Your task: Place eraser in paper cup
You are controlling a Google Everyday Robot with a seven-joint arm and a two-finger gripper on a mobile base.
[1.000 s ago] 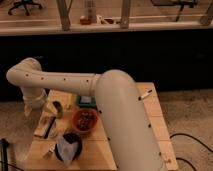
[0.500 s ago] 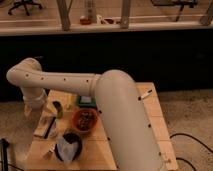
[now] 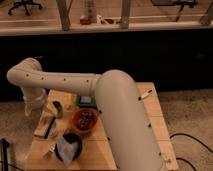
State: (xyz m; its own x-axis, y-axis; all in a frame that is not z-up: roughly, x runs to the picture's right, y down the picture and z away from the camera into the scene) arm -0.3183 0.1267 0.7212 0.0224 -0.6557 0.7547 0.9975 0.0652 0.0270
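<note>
**No movement in the last second: I'm parked beside the cup with nothing picked up**

Compared with the frames from a second and half a second ago, nothing has shifted. My arm [image 3: 65,80] keeps the same bend across the upper left of the frame, and everything on the wooden table [image 3: 156,120] lies where it was. My gripper [image 3: 28,109] hangs at the left edge of the frame, just left of the table's corner. Its fingers are spread wide, and I can make out nothing between them. I judge the task has barely begun, with the pickup still to come.

The paper cup [image 3: 57,108] stands just right of my gripper, near the table's upper-left corner. The reddish-brown bowl [image 3: 85,120] is to its lower right, and the dark bowl [image 3: 69,147] with whitish paper is below that.

The eraser is what I cannot settle. Some flat pieces [image 3: 44,127] lie below my gripper at the left of the table, but I cannot tell whether one of them is the eraser. My broad forearm link covers the table's middle and lower right. The cup's dark inside gives nothing away.
</note>
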